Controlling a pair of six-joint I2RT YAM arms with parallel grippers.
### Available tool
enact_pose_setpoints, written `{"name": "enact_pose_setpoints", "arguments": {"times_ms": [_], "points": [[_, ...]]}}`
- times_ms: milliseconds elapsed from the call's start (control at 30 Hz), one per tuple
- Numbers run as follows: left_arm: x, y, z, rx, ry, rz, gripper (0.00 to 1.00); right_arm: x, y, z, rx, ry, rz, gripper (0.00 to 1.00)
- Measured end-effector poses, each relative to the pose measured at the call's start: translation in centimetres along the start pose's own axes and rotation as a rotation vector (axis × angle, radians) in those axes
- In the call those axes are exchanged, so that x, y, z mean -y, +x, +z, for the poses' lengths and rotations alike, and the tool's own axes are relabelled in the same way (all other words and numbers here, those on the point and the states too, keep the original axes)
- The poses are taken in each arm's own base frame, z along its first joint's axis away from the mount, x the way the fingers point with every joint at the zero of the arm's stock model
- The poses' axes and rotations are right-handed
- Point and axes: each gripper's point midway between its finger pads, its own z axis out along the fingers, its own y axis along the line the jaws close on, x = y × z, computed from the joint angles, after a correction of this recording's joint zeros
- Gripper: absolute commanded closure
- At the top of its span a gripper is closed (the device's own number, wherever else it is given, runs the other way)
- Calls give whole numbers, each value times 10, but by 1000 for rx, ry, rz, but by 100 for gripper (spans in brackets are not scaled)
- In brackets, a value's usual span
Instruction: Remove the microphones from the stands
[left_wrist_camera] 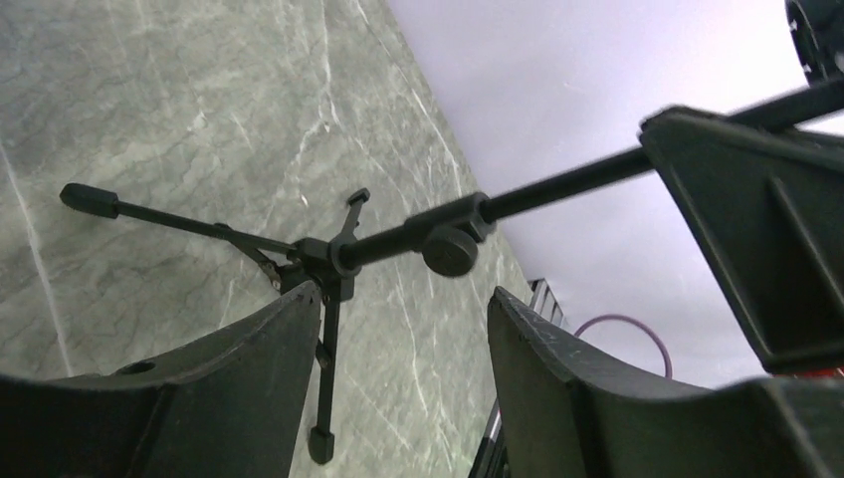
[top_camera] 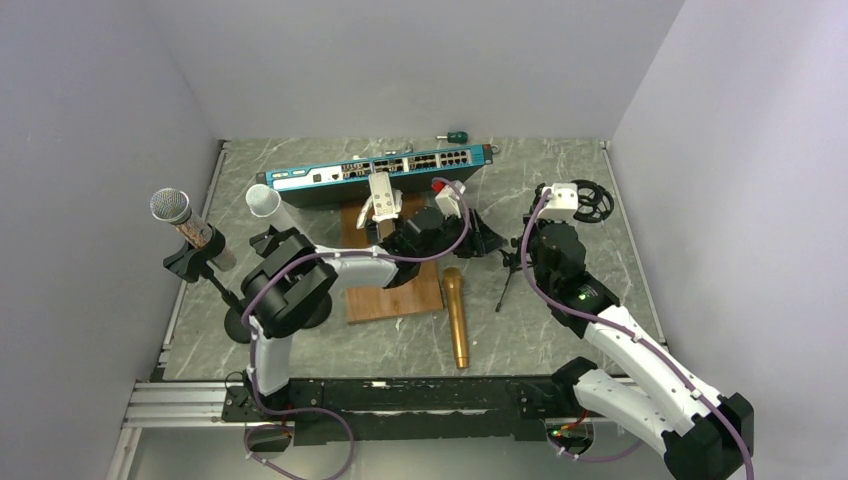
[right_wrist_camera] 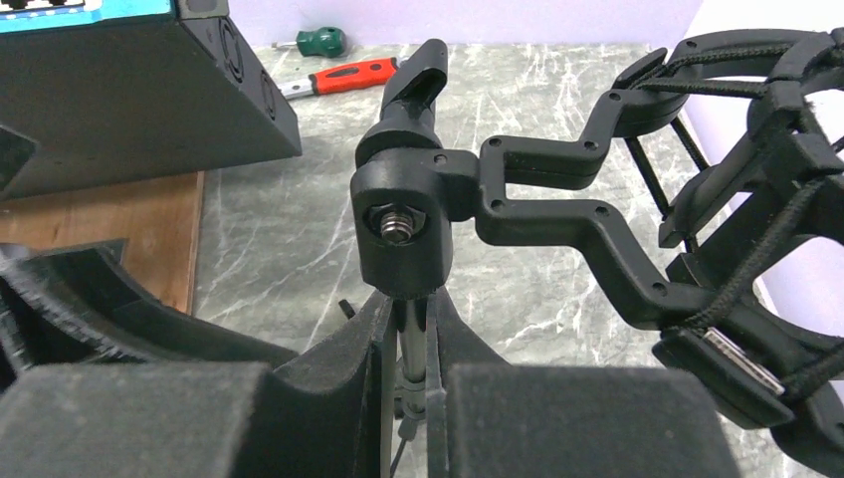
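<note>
Looking like the last step: right tool (right_wrist_camera: 406,344) clamped on the stand (right_wrist_camera: 403,224) under its empty cradle (right_wrist_camera: 741,358), left tool (left_wrist_camera: 403,299) spread apart beside it, so next is closing the left tool on the stand too, and only the overhead view shows the gold microphone (top_camera: 457,315) lying on the worktop (top_camera: 560,340) near the left tool.

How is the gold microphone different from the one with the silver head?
The gold microphone lies flat on the table; the silver-headed microphone sits tilted up in a black clip. The gold one is gold all over; the silver-headed one has a brownish body. Both are stick-shaped microphones.
</note>
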Motion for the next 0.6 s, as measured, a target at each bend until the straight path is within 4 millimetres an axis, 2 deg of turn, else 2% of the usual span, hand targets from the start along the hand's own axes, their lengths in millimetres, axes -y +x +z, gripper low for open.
{"name": "enact_pose_setpoints", "arguments": {"times_ms": [133, 333, 600], "points": [[-6, -1, 14, 41, 1, -65, 35, -3, 0, 0, 1, -18, -1, 100], [1, 3, 31, 74, 40, -108, 46, -5, 0, 0, 1, -34, -9, 100], [14, 4, 39, 80, 100, -120, 82, -6, 0, 0, -2, -44, -13, 100]]}}
